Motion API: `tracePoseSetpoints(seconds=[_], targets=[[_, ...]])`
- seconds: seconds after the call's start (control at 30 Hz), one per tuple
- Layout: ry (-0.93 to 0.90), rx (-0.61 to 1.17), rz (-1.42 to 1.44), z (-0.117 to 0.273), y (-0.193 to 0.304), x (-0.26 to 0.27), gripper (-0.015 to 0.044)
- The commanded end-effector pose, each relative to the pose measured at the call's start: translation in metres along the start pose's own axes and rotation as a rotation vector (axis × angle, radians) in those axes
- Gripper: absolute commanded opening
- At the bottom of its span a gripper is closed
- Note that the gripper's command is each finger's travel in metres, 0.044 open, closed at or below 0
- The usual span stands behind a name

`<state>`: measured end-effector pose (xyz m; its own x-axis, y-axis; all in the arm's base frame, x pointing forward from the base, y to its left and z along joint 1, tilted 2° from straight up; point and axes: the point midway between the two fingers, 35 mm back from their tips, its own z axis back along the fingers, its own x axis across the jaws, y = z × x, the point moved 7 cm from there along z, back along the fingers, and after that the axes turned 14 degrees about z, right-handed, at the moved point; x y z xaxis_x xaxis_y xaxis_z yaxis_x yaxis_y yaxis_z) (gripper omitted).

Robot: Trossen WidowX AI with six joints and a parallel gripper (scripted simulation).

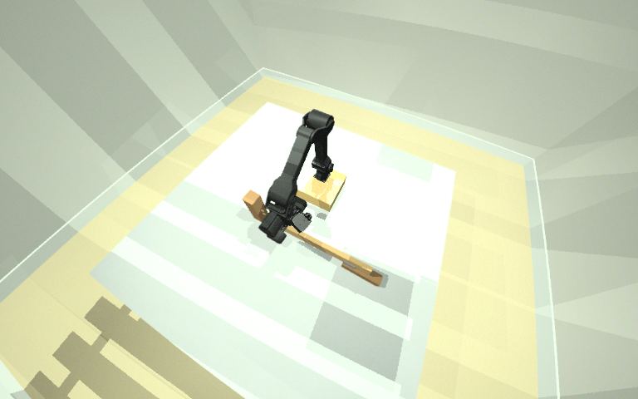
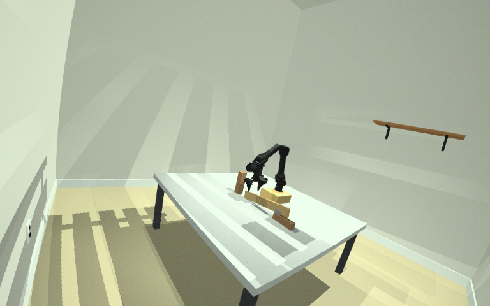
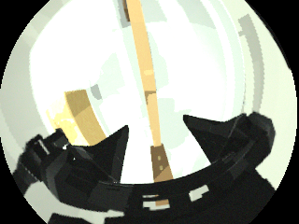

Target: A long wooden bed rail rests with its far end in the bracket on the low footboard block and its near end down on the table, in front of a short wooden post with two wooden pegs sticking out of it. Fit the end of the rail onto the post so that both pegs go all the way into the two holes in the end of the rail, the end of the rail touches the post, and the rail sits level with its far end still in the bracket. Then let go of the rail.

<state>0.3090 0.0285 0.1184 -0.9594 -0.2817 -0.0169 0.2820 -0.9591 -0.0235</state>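
The long wooden rail (image 1: pixel 329 248) (image 2: pixel 267 203) (image 3: pixel 143 51) slopes down from the grey bracket (image 2: pixel 277 211) on the low footboard block (image 1: pixel 364 275) (image 2: pixel 283 220) to its near end, low at the table. The short post (image 1: pixel 252 197) (image 2: pixel 240 182) (image 3: pixel 163 174) stands upright just beyond that end. Both pegs show on its face in the wrist view, outside the rail. My gripper (image 2: pixel 254 190) (image 3: pixel 156 120) is open and empty, pointing down above the rail's near part. In the wrist view the rail runs between the two fingers, below them. The top view hides the rail's near end behind the arm.
The arm's base stands on a pale wooden block (image 1: pixel 314 194) (image 2: pixel 281 199) (image 3: pixel 84 112) beside the rail. The white table (image 1: pixel 225 301) (image 2: pixel 216 231) carries everything. A wooden wall rail (image 2: pixel 418 129) is far off on the wall. Striped shadows cross the table.
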Motion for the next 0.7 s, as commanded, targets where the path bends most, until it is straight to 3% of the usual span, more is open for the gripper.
tracePoseSetpoints(seconds=[0.0,0.67], targets=[[-0.006,0.004,0.006,-0.007,0.0,0.001,0.044],[-0.007,0.003,0.003,-0.04,0.001,0.0,0.044]])
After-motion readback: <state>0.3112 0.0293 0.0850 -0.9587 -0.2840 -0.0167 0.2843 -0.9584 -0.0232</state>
